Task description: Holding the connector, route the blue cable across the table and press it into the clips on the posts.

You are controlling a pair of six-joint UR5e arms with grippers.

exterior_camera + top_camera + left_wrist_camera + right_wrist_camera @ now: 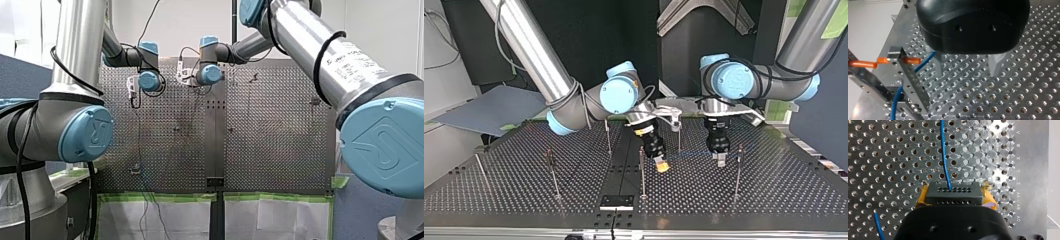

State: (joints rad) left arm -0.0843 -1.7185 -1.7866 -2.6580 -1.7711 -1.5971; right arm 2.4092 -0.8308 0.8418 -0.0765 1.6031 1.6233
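My right gripper (pixel 955 197) pinches the connector (pixel 951 191), blue cable (pixel 944 157) leading straight ahead; my left gripper (pixel 967 73), spread, hangs beside the clip post (pixel 910 80).

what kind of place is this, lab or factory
Probably a robotics lab bench: my left arm and my right arm over a perforated table with thin posts and a blue cable.

Silver arm tubes (pixel 80 40), blue joint caps (pixel 86 134), black looped cables (pixel 316 67)
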